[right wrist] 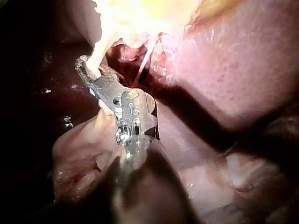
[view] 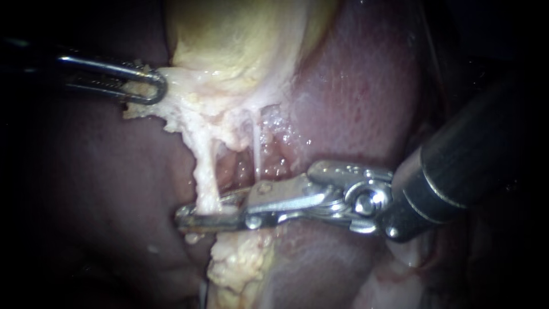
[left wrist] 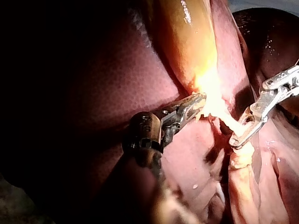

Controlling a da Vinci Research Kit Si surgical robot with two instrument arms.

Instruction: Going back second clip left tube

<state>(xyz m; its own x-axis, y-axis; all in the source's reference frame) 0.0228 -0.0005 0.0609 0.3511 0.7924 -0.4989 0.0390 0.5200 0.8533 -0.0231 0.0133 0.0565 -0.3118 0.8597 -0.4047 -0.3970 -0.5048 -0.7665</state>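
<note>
Left of the gallbladder (view: 240,46), at its lower edge: left instrument (view: 150,86), shaft entering from the left, jaws clamped tight on a flap of pale tissue (view: 171,109) continuous with the gallbladder's narrow end. Below the gallbladder, hanging from that same flap: left tube (view: 206,171), thick, whitish, running almost straight down. Just beside it, on the side away from the left instrument: right tube (view: 255,143), far thinner, a taut pale thread. Well below the gallbladder, at the left tube's lower end: right instrument (view: 186,218), shaft entering from the right across the liver (view: 354,91), jaws narrow, closed round the left tube from both sides, tips just past it. Lower again, under those jaws: lumpy yellowish tissue (view: 237,263).
</note>
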